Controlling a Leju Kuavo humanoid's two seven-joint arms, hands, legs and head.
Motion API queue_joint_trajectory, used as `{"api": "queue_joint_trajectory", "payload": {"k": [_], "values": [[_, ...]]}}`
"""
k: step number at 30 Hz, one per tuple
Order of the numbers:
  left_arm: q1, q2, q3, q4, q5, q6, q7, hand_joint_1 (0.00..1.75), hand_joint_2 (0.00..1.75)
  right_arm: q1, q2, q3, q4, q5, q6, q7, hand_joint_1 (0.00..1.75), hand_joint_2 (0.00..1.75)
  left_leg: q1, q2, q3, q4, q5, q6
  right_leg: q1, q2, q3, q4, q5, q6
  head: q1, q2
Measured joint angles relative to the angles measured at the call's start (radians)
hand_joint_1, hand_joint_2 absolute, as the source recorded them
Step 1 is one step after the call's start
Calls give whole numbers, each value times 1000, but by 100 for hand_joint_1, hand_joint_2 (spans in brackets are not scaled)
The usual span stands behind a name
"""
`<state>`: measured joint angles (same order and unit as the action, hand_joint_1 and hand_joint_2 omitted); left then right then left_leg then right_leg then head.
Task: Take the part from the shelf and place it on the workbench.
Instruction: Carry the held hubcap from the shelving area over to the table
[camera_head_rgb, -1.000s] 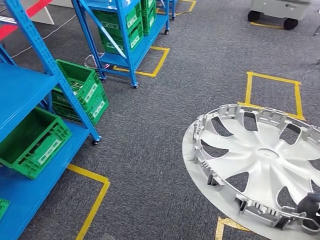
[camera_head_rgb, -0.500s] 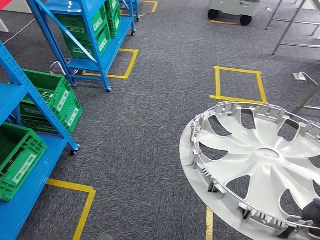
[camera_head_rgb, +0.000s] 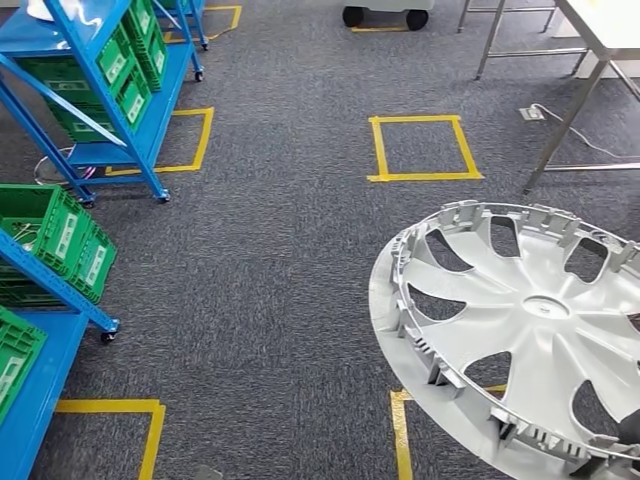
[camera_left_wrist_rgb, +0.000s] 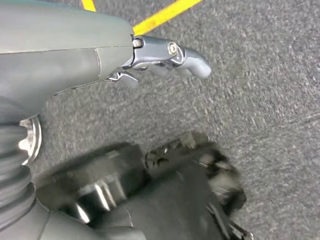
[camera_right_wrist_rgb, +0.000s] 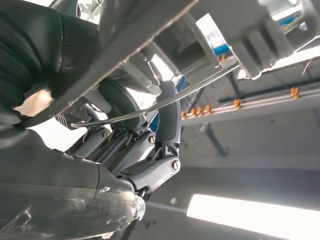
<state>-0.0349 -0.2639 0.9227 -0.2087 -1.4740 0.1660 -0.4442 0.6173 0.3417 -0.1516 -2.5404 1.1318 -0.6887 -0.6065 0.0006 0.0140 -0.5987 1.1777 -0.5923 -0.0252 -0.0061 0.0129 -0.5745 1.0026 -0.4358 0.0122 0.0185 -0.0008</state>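
Right hand (camera_right_wrist_rgb: 151, 150): your fingers clamp the rim of the wheel cover (camera_head_rgb: 528, 330).
Left hand (camera_left_wrist_rgb: 124, 55): hangs over carpet, holding nothing, fingers slightly spread.
Wheel cover: carried over the floor, workbench (camera_head_rgb: 604, 30) ahead.
Handling: likely light, stiff plastic, clips brittle; hold the rim.

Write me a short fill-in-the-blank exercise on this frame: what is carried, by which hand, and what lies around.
1. The silver wheel cover is held at its rim by the robot's ____ hand.
2. The crates on the blue shelves are ____ in colour.
3. Squares on the carpet are marked with ____ tape.
4. The left hand hangs above the carpet and holds ____.

Missing words: right; green; yellow; nothing
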Motion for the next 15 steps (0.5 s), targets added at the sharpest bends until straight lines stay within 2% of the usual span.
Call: {"api": "queue_joint_trajectory", "payload": {"k": [1, 2, 3, 4, 5, 6, 7, 8, 9, 10, 11, 12, 13, 14, 15], "values": [[1, 1, 4, 0, 5, -2, -2, 0, 175, -3, 0, -3, 1, -6, 0, -7, 175, 175, 0, -6, -32, 63, -22, 0, 0, 14, -2, 0, 1, -1, 0, 0], [2, 1, 9, 0, 10, -5, -3, 0, 175, -4, 0, -5, 2, -11, 0, -14, 175, 175, 0, -8, -52, 98, -24, 1, 1, 28, -3, 0, 2, -1, 0, 0], [2, 2, 13, 0, 14, -9, -5, 0, 175, -5, 0, -8, 4, -15, 0, -21, 175, 175, 0, -10, -53, 93, -5, 2, 0, 43, -3, 0, 3, 0, 0, 0], [2, 2, 15, 0, 17, -11, -7, 0, 175, -6, 0, -9, 5, -17, 0, -28, 175, 175, 1, -15, -36, 48, 30, 4, 0, 58, -3, 1, 5, 2, 0, 0], [1, 3, 18, 0, 20, -13, -9, 0, 175, -6, 0, -11, 6, -18, 0, -35, 175, 175, 3, -32, -5, -20, 70, 5, -2, 72, -3, 1, 6, 4, 0, 0], [1, 3, 20, 0, 22, -14, -11, 0, 175, -8, 0, -12, 6, -18, 0, -43, 175, 175, 6, -61, 27, -92, 101, 6, -1, 86, -5, 4, 7, 8, 0, 0], [1, 3, 23, 0, 23, -15, -12, 0, 175, -10, 0, -14, 7, -18, 0, -49, 175, 175, 9, -85, 51, -147, 119, 7, -1, 99, -9, 6, 8, 13, 1, 0], [0, 4, 26, 0, 24, -18, -14, 0, 175, -12, 0, -15, 7, -18, 0, -55, 175, 175, 10, -104, 64, -178, 125, 9, -1, 110, -13, 7, 10, 19, 0, 0], [0, 5, 29, 0, 24, -24, -16, 0, 175, -13, 0, -16, 8, -17, 0, -60, 175, 175, 10, -107, 68, -189, 124, 11, -2, 122, -18, 6, 13, 26, 0, 0], [1, 9, 31, 0, 24, -37, -20, 0, 175, -14, 1, -17, 8, -15, 0, -63, 175, 175, 9, -94, 67, -190, 126, 16, -5, 134, -24, 3, 16, 33, 1, 0], [1, 15, 33, 0, 25, -52, -25, 0, 175, -14, 1, -18, 8, -10, 0, -64, 175, 175, 9, -82, 68, -193, 129, 23, -6, 131, -29, 6, 16, 38, 0, 0], [1, 23, 35, 0, 29, -69, -32, 0, 175, -15, 1, -18, 8, -5, 0, -65, 175, 175, 10, -68, 69, -195, 132, 30, -5, 111, -40, 21, 6, 41, 3, 0], [2, 31, 38, 0, 33, -85, -39, 0, 175, -17, 1, -18, 9, 2, 0, -65, 175, 175, 10, -52, 69, -198, 134, 36, -3, 80, -59, 57, -18, 44, 6, 0], [4, 40, 41, 0, 38, -96, -44, 0, 175, -21, 1, -17, 10, 9, 0, -65, 175, 175, 9, -37, 69, -198, 135, 39, -2, 41, -85, 115, -52, 46, 8, 0], [6, 48, 45, 0, 42, -104, -48, 0, 175, -24, 1, -16, 12, 17, 0, -66, 175, 175, 7, -22, 68, -198, 134, 42, -2, 13, -117, 186, -91, 49, 11, 0]]}}
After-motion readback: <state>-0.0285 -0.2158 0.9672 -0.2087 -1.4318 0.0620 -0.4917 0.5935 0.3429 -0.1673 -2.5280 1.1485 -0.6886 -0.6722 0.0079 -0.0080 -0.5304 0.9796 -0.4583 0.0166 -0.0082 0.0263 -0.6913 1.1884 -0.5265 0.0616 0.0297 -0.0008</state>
